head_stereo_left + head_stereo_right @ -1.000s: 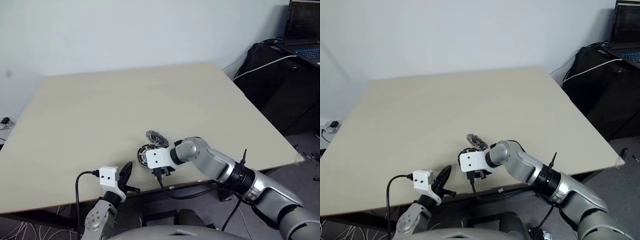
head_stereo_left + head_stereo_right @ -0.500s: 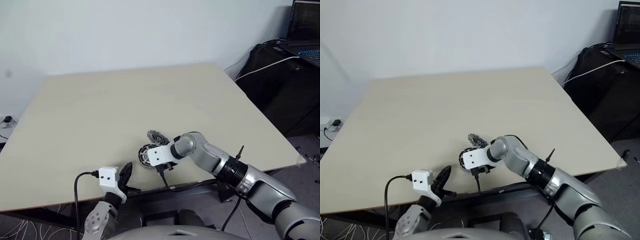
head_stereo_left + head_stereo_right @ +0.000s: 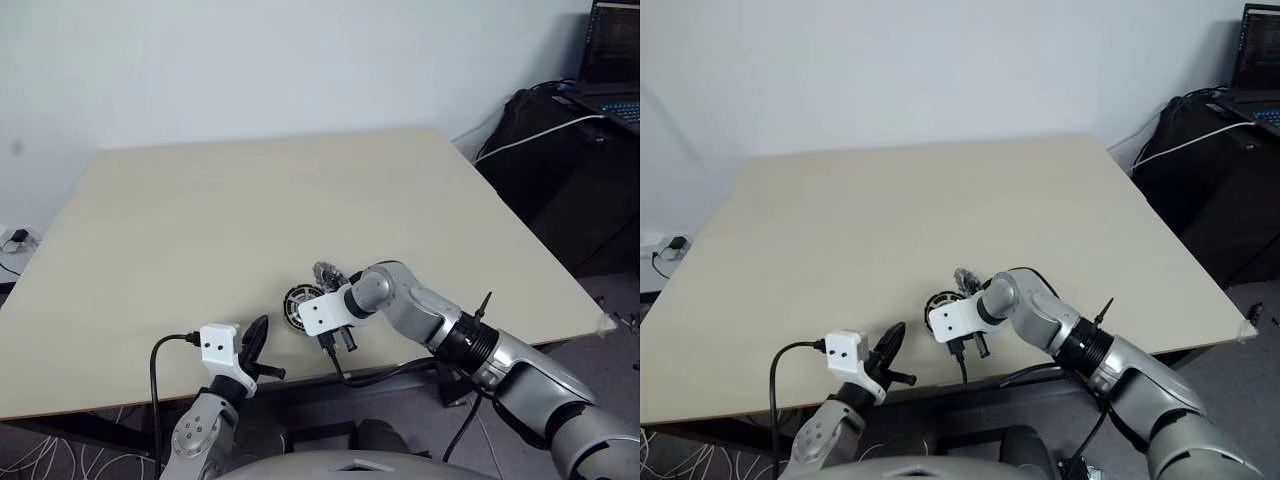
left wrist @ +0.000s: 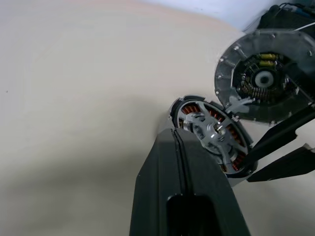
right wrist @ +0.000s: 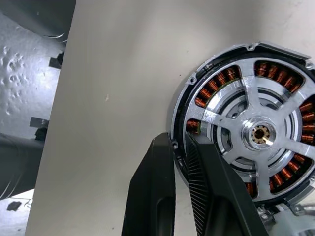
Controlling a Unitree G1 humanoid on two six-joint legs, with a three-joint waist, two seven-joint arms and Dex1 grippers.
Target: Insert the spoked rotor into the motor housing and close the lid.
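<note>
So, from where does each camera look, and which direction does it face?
Left eye and right eye views: on the head, looking forward and down over the beige wooden table; both arms show, with the left pincer and the right pincer.
Left wrist view: along the shut left pincer toward the round motor housing with copper windings and the hinged round silver lid.
Right wrist view: steeply down, its pincer fingers at the housing rim.
Shared: both wrist views show the silver spoked rotor seated in the housing.

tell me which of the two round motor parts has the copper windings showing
The motor housing, tilted up on its edge on the table with the spoked rotor in it. The lid beside it stands tilted up, showing a silver disc with electronics instead.
</note>
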